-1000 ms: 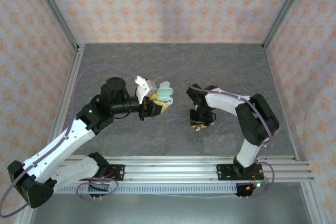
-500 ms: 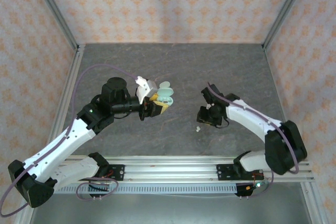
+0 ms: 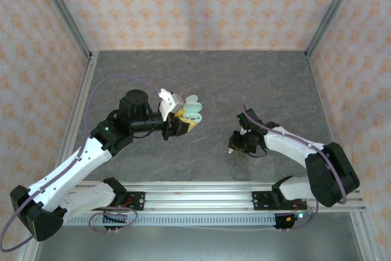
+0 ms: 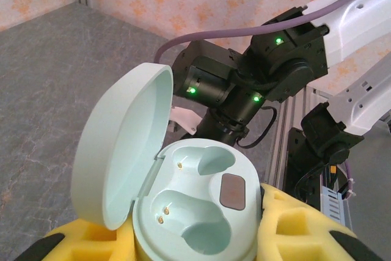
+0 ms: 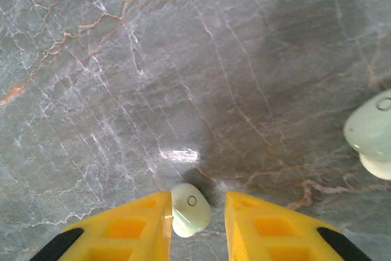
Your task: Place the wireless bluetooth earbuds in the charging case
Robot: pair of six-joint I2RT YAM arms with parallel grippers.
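My left gripper [image 3: 182, 124] is shut on the pale green charging case [image 4: 195, 203] and holds it above the table. The case's lid [image 4: 119, 145] stands open and both wells are empty. The case also appears beside the left wrist [image 3: 193, 112]. My right gripper [image 5: 197, 196] is down at the table with its jaws open. One whitish earbud [image 5: 190, 210] lies between the yellow fingers [image 5: 131, 227], touching the left one with a gap to the right one. Another earbud [image 5: 371, 131] lies at the right edge. The right gripper [image 3: 236, 145] is low over the table.
The grey marbled tabletop [image 3: 201, 77] stretches between patterned walls. An aluminium rail [image 3: 201, 197] with both arm bases runs along the near edge. The right arm's wrist [image 4: 244, 90] stands behind the held case.
The right arm has swung its elbow out to the right and dropped low. Its gripper came back down around the earbud and its jaws narrowed. The left arm and case stayed still.
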